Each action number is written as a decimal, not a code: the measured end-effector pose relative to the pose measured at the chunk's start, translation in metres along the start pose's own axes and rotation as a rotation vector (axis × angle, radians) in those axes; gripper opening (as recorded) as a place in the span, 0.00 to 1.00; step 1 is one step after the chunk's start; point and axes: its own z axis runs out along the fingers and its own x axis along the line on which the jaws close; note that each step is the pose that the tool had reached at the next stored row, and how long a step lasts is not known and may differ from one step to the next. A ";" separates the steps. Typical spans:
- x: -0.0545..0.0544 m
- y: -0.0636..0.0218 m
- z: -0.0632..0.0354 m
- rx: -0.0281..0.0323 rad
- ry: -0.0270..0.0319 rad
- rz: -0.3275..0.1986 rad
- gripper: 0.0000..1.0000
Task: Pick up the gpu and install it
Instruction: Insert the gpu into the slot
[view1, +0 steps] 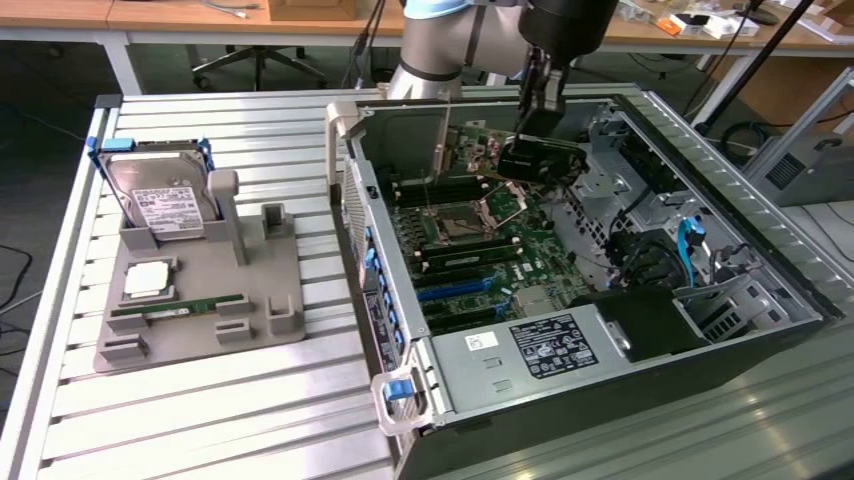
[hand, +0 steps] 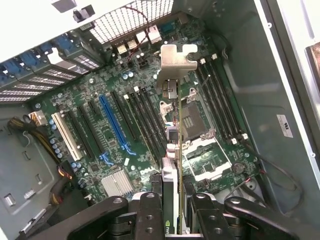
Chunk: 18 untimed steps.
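My gripper (view1: 539, 128) is shut on the gpu (view1: 539, 160), a dark card that hangs in the air over the far end of the open computer case (view1: 387, 300). In the wrist view the gpu (hand: 171, 150) appears edge-on between my black fingers (hand: 150, 215), and its silver end bracket (hand: 176, 62) points away from the camera. Below it lies the green motherboard (hand: 115, 85) with a long blue slot (hand: 114, 125), black slots beside that, and the processor socket (hand: 197, 120). The card is clear of the board and sits in no slot.
On the exterior view's left, a grey fixture (view1: 267, 290) holds a silver hard drive (view1: 158, 200), a processor chip (view1: 147, 280) and a green memory stick (view1: 180, 307). A power supply (view1: 534, 350) fills the near end of the case. Blue cables (view1: 690, 250) run on the right.
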 end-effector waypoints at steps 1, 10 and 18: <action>0.000 0.0000 0.0000 -0.0002 -0.0003 -0.007 0.27; 0.000 0.0000 0.0000 -0.0016 -0.0026 -0.054 0.27; 0.000 -0.0001 0.0000 -0.0033 -0.0053 -0.110 0.27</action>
